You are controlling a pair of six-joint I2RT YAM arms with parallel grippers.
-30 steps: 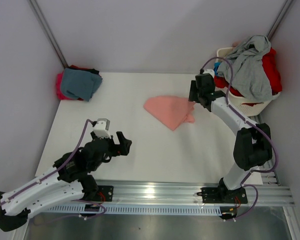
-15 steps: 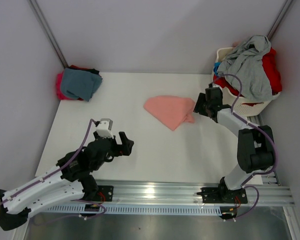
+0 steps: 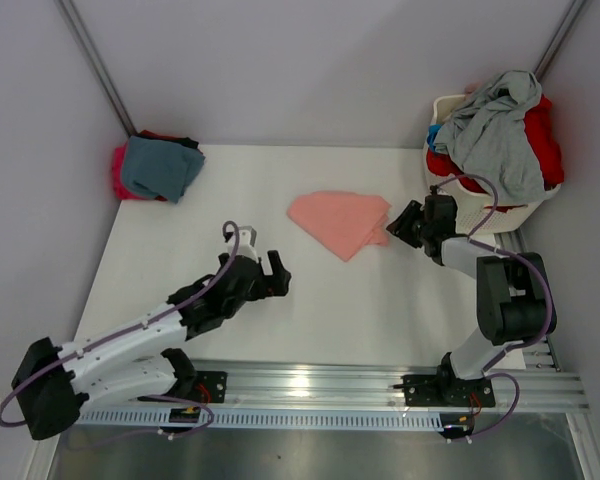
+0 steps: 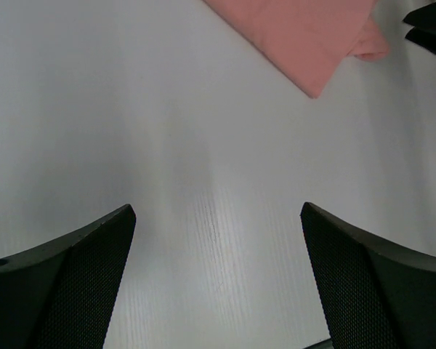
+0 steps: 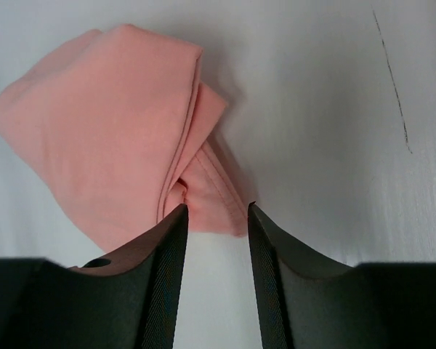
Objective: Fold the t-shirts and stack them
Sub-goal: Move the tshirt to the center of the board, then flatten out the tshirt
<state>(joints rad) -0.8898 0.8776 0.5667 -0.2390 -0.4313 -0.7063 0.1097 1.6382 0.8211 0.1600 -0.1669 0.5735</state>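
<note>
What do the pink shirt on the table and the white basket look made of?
The pink shirt looks like soft matte knit cloth, probably cotton jersey: limp folded layers, stitched hem. The basket seems rigid white plastic, smooth, with a slotted wall.

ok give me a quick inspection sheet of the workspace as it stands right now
surface: white table, one thin dark mark near the pink shirt
job's things: salmon-pink shirt partly folded mid-table; teal-blue shirt on a magenta shirt, far left corner; grey shirt and red shirt heaped in the basket
clutter: white laundry basket, far right corner
end effectors: left end effector open over bare table; right end effector closing, fingers either side of the pink shirt's corner
cables: purple cable loops by the basket rim
surroundings: white walls, metal rail at near edge
</note>
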